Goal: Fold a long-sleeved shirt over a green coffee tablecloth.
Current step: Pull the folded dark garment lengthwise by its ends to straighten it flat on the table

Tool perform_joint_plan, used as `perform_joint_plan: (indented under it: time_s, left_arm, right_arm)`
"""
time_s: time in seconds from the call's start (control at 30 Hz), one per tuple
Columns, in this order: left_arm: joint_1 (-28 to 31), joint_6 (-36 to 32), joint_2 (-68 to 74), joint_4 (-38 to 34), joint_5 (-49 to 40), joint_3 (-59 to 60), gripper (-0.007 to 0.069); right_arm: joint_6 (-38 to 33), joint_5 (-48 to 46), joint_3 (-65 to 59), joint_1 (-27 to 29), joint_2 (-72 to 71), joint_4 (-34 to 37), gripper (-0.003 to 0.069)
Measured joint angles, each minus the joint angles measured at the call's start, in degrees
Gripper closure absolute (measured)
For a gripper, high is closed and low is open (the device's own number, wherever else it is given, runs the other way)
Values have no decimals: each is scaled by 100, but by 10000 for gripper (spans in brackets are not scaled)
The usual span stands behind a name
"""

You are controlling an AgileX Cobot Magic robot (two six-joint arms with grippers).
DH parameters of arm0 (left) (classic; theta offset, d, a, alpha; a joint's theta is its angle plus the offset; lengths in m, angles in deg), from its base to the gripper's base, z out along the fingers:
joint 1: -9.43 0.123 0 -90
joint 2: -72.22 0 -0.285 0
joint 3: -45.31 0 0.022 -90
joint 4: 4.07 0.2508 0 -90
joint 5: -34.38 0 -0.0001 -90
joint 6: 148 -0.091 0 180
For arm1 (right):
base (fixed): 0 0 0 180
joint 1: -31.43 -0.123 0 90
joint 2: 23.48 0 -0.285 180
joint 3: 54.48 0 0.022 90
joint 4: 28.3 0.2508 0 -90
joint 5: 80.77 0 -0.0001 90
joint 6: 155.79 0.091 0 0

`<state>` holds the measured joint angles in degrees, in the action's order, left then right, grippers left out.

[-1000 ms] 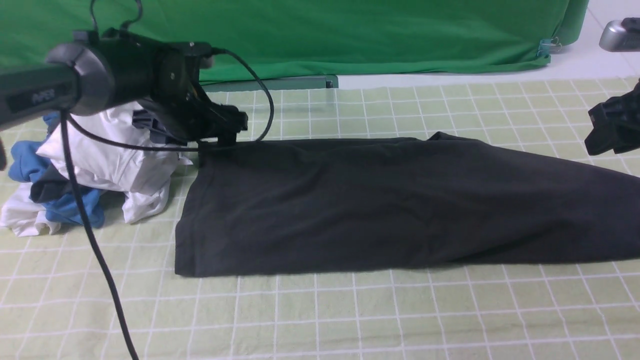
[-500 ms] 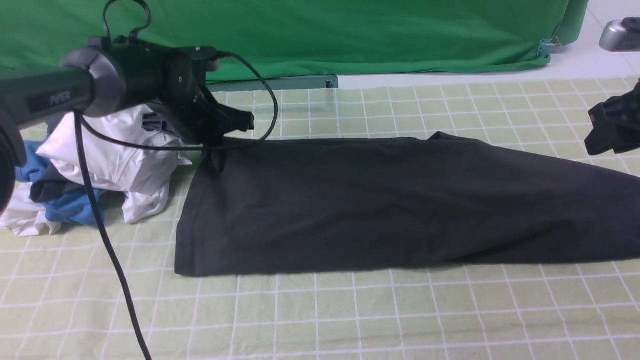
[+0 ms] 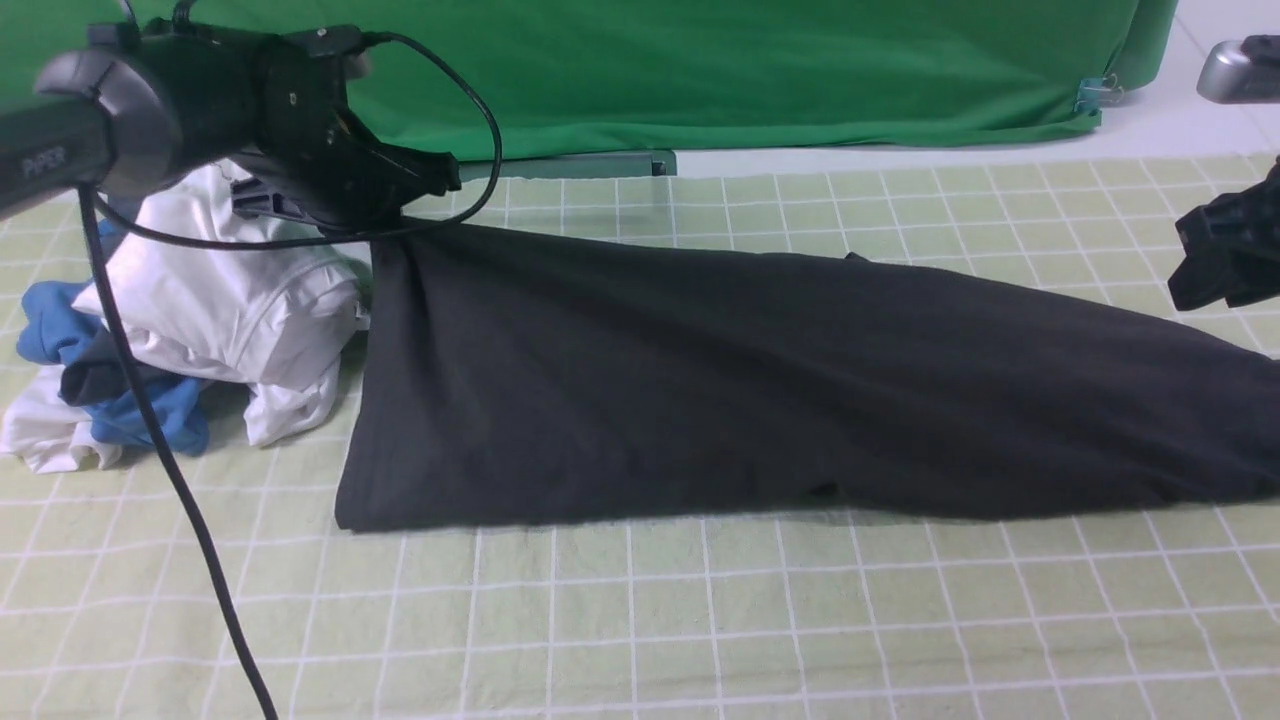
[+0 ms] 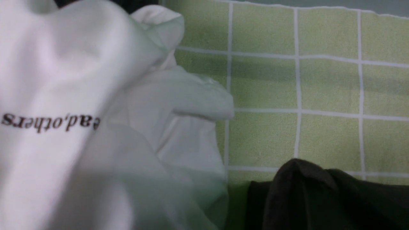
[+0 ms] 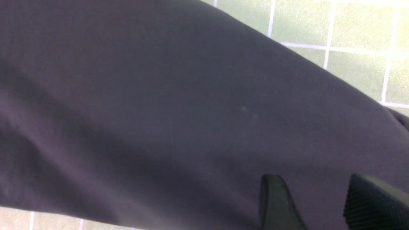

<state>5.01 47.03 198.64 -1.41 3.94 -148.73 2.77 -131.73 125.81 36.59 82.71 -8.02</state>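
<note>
The long-sleeved shirt (image 3: 750, 380) is black and lies stretched across the green coffee tablecloth (image 3: 700, 620), a pale yellow-green cloth with a white grid. My left gripper (image 3: 400, 215) is shut on the shirt's far left corner and holds it raised off the cloth, so the fabric slopes down from it. In the left wrist view a bunched black fold (image 4: 319, 198) covers the fingers. My right gripper (image 3: 1225, 255) hovers over the shirt's right end. Its fingers (image 5: 278, 198) stand apart above the dark cloth (image 5: 159, 111), holding nothing.
A heap of white, blue and grey garments (image 3: 200, 330) sits just left of the shirt, close to my left arm. A bright green sheet (image 3: 700, 60) hangs along the back. The left arm's cable (image 3: 170, 470) droops to the front edge.
My left gripper has shut on the shirt's far left corner and risen up and leftward, pulling that edge off the cloth. The right gripper has stayed put.
</note>
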Motion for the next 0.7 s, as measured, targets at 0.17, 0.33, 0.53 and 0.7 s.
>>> perform_joint_plan:
  time_s: [0.17,0.33,0.53,0.7]
  left_arm:
    - [0,-71,0,-17,18,0,508]
    - [0,-203,-12,27,-218,-109,297]
    - [0,-522,-419,197,-1279,-494,130]
    - [6,-1252,-1006,-437,-2084,-413,330]
  right_arm:
    - [54,-20,0,0,-6,-174,356]
    - [322,-207,0,6,-224,-691,356]
    - [712,-543,0,472,-528,-1025,356]
    - [904,-690,0,1067,-522,-1070,305]
